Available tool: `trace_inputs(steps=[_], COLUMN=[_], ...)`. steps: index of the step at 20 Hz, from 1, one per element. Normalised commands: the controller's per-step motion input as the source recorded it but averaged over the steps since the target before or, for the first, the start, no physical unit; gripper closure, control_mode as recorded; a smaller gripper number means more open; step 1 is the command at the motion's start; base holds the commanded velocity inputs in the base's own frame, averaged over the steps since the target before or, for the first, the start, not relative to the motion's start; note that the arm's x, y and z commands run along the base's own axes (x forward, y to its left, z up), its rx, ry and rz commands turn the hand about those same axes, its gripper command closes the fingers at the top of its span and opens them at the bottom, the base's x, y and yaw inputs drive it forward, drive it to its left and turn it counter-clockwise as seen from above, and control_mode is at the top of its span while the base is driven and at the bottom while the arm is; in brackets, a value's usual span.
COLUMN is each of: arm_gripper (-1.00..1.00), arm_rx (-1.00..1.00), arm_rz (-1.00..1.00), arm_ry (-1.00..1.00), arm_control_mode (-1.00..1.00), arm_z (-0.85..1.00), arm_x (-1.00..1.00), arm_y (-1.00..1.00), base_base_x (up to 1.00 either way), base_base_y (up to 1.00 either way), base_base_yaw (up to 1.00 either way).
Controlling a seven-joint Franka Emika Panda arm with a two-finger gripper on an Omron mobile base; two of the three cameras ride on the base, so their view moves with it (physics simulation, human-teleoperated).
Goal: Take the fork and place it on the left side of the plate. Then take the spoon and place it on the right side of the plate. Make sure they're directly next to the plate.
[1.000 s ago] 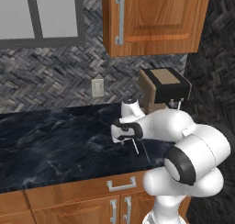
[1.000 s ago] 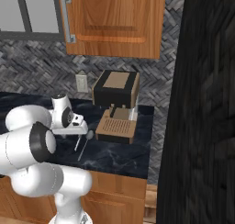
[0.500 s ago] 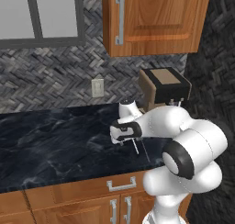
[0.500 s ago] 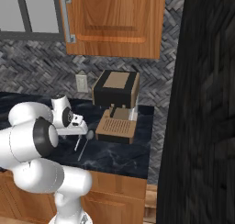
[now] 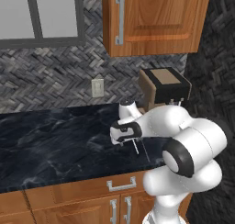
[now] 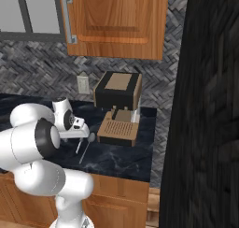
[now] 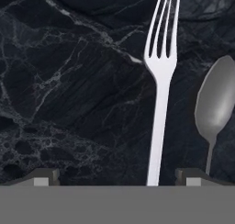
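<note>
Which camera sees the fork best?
The hand view: the fork lies big and clear, tines and handle, beside the spoon on the dark counter. The left base view shows a thin sliver under the claw; in the right base view I can't tell it apart.

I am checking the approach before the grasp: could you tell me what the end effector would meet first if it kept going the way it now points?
Most likely the fork: its handle lies between the open end effector fingertips, on the dark counter. The spoon lies just outside one fingertip.
</note>
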Motion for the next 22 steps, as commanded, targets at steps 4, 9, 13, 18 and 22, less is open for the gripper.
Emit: trace_inputs(steps=[4,9,13,18,22], arm_gripper=[-1.0,-1.0,-1.0,-1.0,-1.0], arm_rx=[0.0,0.0,0.0,0.0,0.0], arm_rz=[0.0,0.0,0.0,0.0,0.0], arm_ry=[-0.02,-0.02,-0.03,-0.04,-0.04], arm_control_mode=[-1.0,-1.0,-1.0,-1.0,-1.0], arm_z=[-0.13,-0.15,-0.15,-0.14,-0.17], arm_x=[0.0,0.01,0.02,0.02,0.05], arm_y=[0.0,0.0,-0.08,-0.13,-0.12], base_base_x=[0.0,0.0,0.0,0.0,0.0], base_base_y=[0.0,0.0,0.0,0.0,0.0], base_base_yaw=[0.0,0.0,0.0,0.0,0.0])
